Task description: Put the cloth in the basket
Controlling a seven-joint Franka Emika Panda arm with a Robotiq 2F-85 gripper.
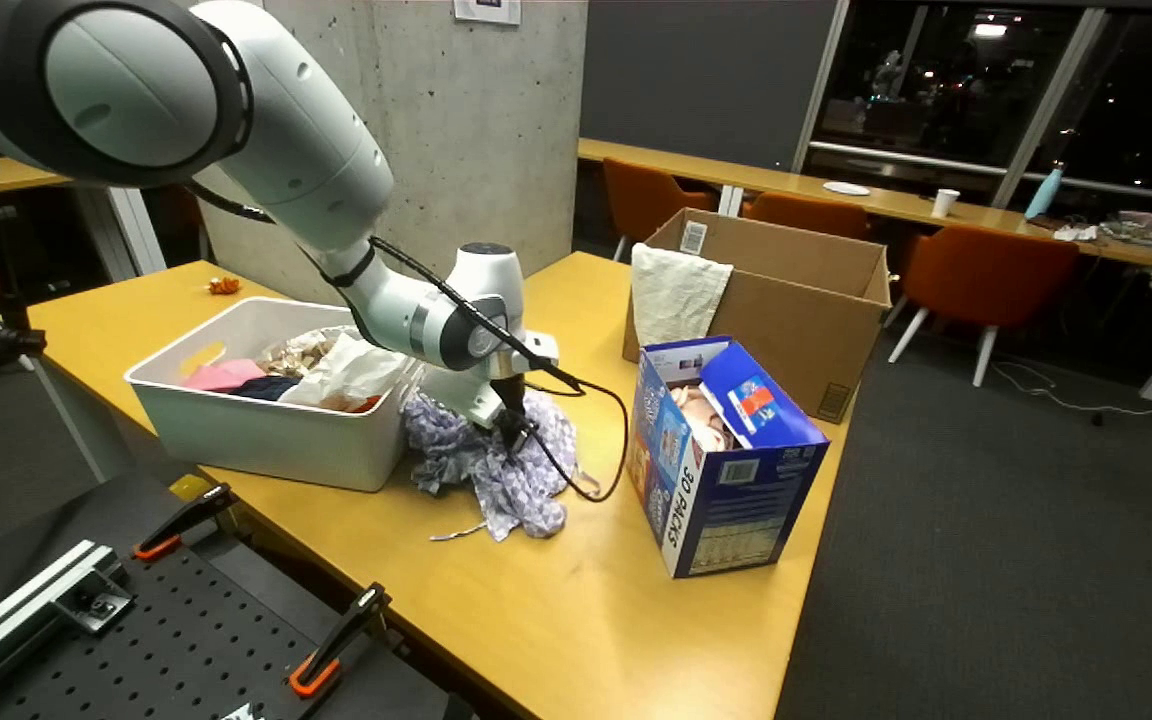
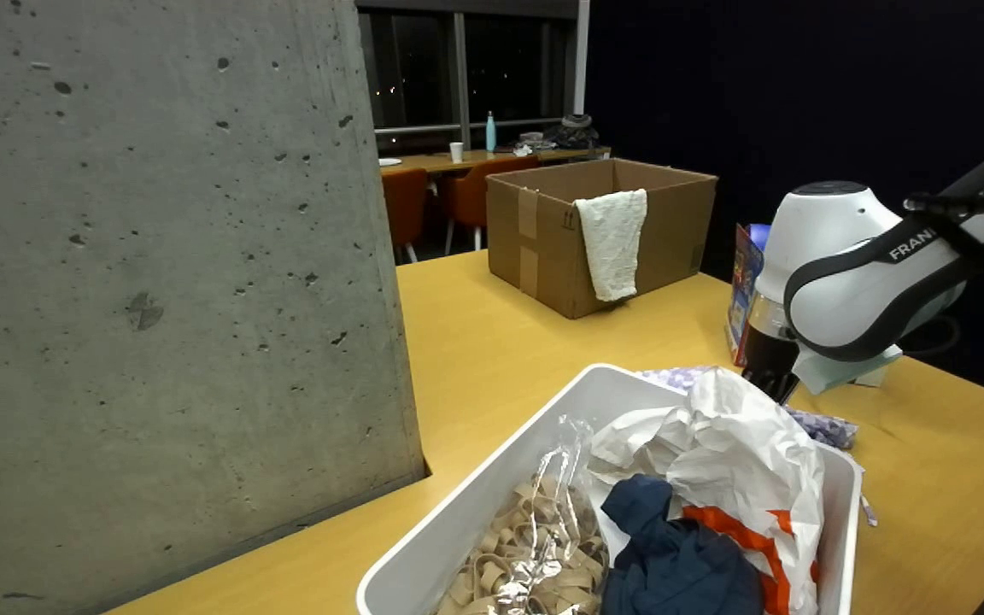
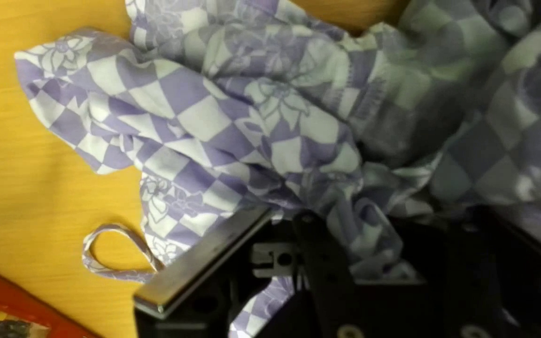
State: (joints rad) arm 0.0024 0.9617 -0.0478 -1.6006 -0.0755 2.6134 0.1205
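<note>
The cloth (image 1: pixel 526 490), white and purple checks with flowers, lies crumpled on the table beside the basket (image 1: pixel 266 435). In the wrist view the cloth (image 3: pixel 181 122) fills most of the picture, and a bunched fold of it rises between the dark fingers. My gripper (image 3: pixel 369 234) is shut on that fold; the right finger is hard to make out in shadow. An exterior view has the gripper (image 1: pixel 514 440) pointing down into the heap. Only parts of the cloth (image 2: pixel 825 427) show behind the white basket (image 2: pixel 492 487), which holds bags and fabric.
A blue carton (image 1: pixel 736 500) stands to one side of the cloth, with a large cardboard box (image 1: pixel 786 330) behind it. Over that box's edge hangs a pale towel (image 1: pixel 676 295). A black cable (image 1: pixel 621 440) loops beside the wrist. A concrete pillar (image 2: pixel 159 299) borders the table.
</note>
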